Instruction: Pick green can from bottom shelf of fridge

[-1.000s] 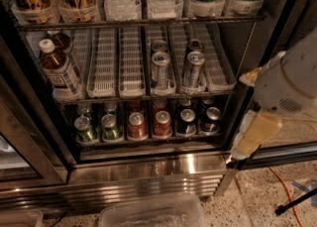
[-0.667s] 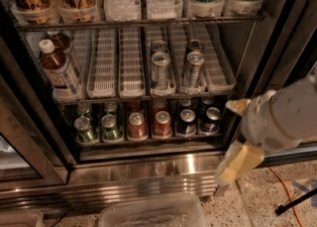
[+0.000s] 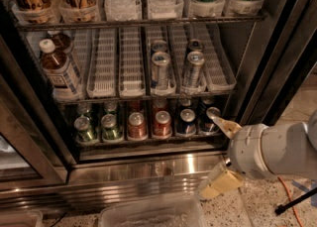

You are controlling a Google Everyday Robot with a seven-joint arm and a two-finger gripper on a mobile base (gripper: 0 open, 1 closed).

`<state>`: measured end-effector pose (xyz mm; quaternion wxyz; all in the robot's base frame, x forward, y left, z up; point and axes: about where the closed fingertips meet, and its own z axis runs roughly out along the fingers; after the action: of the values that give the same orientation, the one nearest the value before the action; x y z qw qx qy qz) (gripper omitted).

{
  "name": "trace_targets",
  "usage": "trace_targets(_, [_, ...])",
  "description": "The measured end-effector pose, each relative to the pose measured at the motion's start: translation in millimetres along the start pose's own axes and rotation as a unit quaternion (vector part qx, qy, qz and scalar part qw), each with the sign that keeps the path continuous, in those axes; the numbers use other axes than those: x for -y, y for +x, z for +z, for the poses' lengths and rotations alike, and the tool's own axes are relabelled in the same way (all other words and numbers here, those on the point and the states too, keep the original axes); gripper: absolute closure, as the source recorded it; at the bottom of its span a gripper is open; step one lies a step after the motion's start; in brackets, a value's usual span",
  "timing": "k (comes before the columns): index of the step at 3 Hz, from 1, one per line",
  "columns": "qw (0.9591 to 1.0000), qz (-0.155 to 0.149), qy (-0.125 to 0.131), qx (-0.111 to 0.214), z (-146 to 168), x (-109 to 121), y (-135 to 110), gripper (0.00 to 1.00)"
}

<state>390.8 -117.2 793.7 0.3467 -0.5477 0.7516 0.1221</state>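
Observation:
Two green cans (image 3: 85,129) (image 3: 110,126) with silver tops stand at the left front of the bottom shelf (image 3: 148,141), a dark wire rack in the fridge (image 3: 148,171). Right of them stand two red-brown cans (image 3: 136,124) and two dark blue cans (image 3: 187,121). My gripper (image 3: 208,154) reaches in from the lower right on a white arm. It is open, with one tan finger (image 3: 220,124) up by the rightmost blue can and the other finger (image 3: 220,184) low in front of the steel base. It is empty and well to the right of the green cans.
White slotted trays above hold taller silver cans (image 3: 160,68) and a brown bottle (image 3: 57,67). Black door frames stand at the right (image 3: 277,47) and left (image 3: 20,122). A clear plastic tub (image 3: 153,213) and an orange cable (image 3: 292,196) lie on the speckled floor.
The arm has come down and moved left toward the fridge. The gripper now sits in front of the right end of the bottom shelf. The cans have not moved.

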Motion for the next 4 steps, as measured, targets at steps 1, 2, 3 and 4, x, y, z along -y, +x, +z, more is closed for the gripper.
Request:
trace_targets(1, [1.0, 0.0, 0.001, 0.0, -1, 1, 0, 0.0])
trace_targets(2, [0.999, 0.022, 0.001, 0.04, 7, 2, -8, 0.0])
trace_targets(3, [0.989, 0.061, 0.017, 0.134, 31, 4, -17, 0.0])
trace_targets(4, [0.965, 0.115, 0.056, 0.229, 40, 12, -26, 0.0])
